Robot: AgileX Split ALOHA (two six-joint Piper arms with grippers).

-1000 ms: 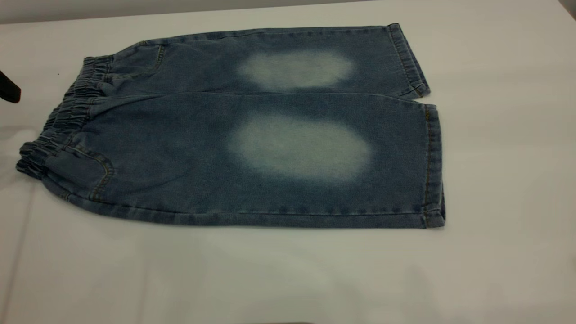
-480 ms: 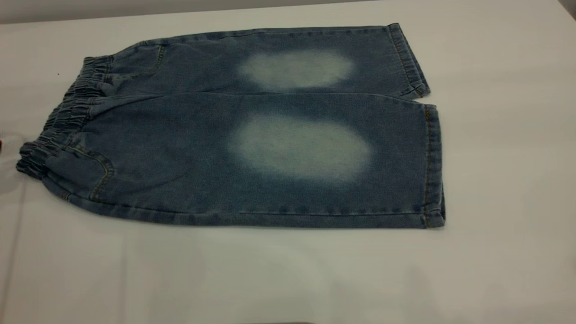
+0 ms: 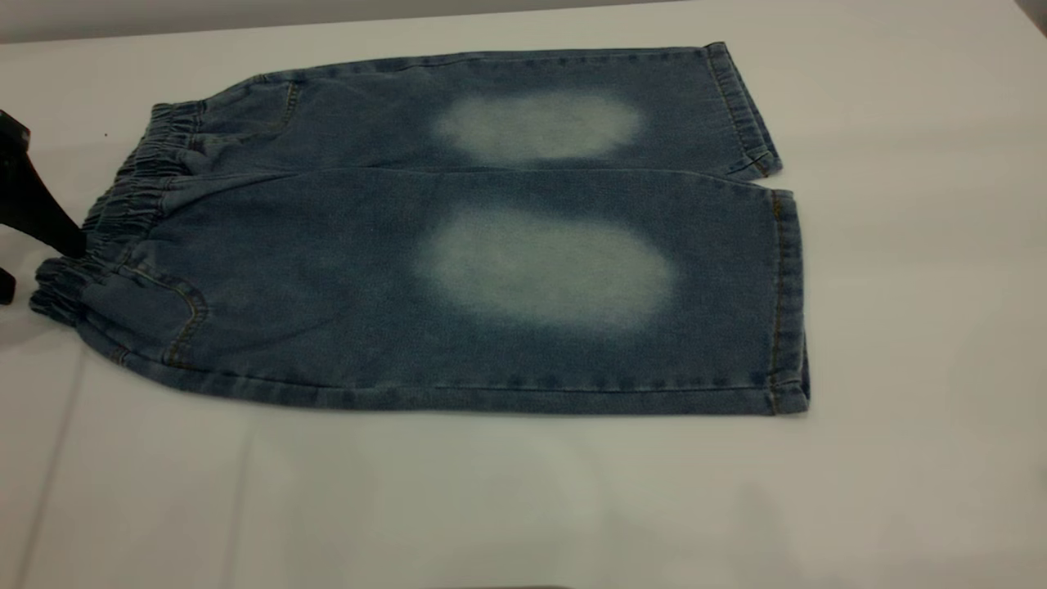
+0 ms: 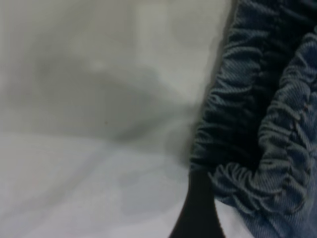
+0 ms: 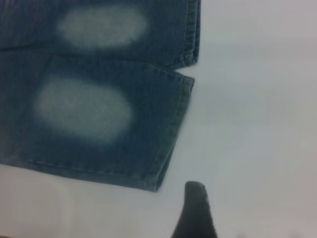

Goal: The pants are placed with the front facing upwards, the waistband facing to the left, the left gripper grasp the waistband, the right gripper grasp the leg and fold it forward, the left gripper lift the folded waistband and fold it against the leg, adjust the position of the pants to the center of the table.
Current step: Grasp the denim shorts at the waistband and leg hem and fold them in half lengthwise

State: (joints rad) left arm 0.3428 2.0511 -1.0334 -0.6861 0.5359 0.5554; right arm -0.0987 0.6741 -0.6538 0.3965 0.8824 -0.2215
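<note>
Denim pants (image 3: pixel 458 237) lie flat, their ruffled waistband (image 3: pixel 106 217) touching the left gripper (image 3: pixel 33 213), which is mostly open; whether it is closing cannot be told.

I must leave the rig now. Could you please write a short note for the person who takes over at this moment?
Left gripper: at the table's left edge, one finger against the waistband; it is mostly open; whether it is closing cannot be told.
Right gripper: over bare table off the near leg's hem corner; only one fingertip shows, nothing held.
Pants: flat, front up, waistband to the left, unfolded.
Done: nothing folded yet.
Left: grasp waistband and leg, fold forward, fold waistband onto the leg, centre the pants.
</note>
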